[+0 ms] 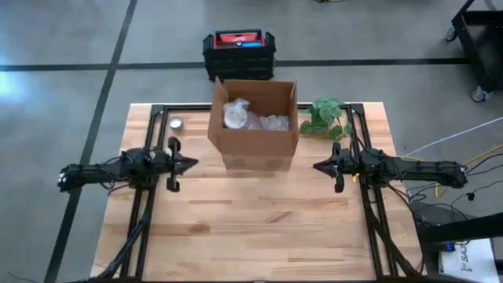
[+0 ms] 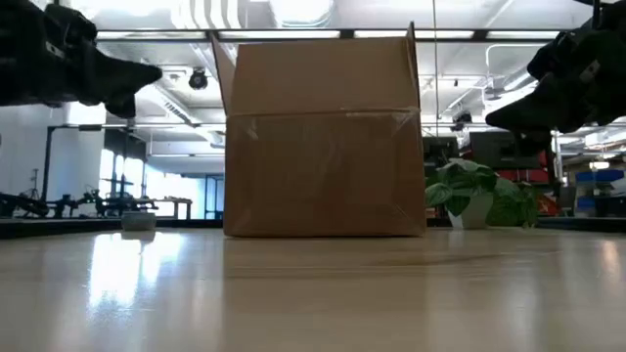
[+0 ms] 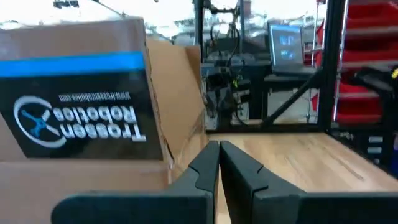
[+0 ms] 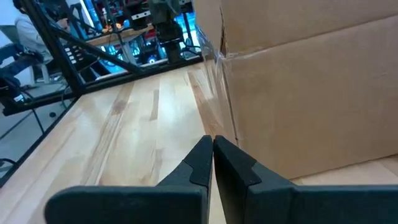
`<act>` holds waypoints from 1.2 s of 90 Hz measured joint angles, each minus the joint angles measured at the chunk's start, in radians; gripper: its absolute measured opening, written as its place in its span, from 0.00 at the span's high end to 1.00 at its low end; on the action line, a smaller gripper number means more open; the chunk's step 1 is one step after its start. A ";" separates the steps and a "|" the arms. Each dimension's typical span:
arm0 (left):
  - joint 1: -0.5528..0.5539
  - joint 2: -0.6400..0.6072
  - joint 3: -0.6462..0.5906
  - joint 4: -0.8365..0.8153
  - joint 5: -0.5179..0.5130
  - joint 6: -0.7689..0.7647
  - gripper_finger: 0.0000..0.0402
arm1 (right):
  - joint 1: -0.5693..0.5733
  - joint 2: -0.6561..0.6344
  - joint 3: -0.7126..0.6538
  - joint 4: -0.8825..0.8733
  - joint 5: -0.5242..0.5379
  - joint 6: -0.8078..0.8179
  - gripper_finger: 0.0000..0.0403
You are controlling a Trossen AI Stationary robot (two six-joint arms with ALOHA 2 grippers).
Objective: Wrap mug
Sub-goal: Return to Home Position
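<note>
Bubble-wrapped white mug (image 1: pixel 236 115) lies inside the open brown cardboard box (image 1: pixel 253 149) at the back middle of the light wooden bench (image 1: pixel 251 228), seen from above, with loose clear wrap (image 1: pixel 273 123) beside it. The left end effector (image 1: pixel 194 163) hovers left of the box and the right end effector (image 1: pixel 317 167) right of it. Both point inward with fingers pressed together, gripping nothing. A small round metal tin (image 1: pixel 176 123) lies near the box's left side, and a green potted plant (image 1: pixel 326 118) stands just beside its right.

From bench level the box wall hides the mug, and both end effectors hang clear above the wood.

Past the left wrist, the closed fingers (image 3: pixel 200 174) point alongside the box's blue-banded label (image 3: pixel 74 106).

Past the right wrist, the closed fingers (image 4: pixel 194 165) aim at the box's lower corner.
</note>
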 joint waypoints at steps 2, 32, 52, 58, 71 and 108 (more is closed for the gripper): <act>0.000 0.005 0.000 0.001 0.000 0.000 1.00 | 0.000 0.000 0.000 0.000 0.000 0.000 1.00; 0.000 0.062 0.000 0.003 0.000 0.000 1.00 | 0.000 0.000 0.000 0.000 0.000 0.000 1.00; 0.000 0.091 -0.001 0.003 0.000 0.000 1.00 | 0.000 0.000 0.000 0.000 0.000 0.000 1.00; 0.000 0.098 -0.001 0.003 0.001 0.000 1.00 | 0.000 0.000 0.000 0.000 0.000 0.000 1.00; 0.000 0.115 -0.001 0.003 0.001 0.000 1.00 | 0.000 0.000 0.000 0.000 0.000 0.000 1.00; 0.000 0.104 -0.002 0.075 0.001 0.008 1.00 | 0.000 0.000 0.000 0.000 0.000 0.000 1.00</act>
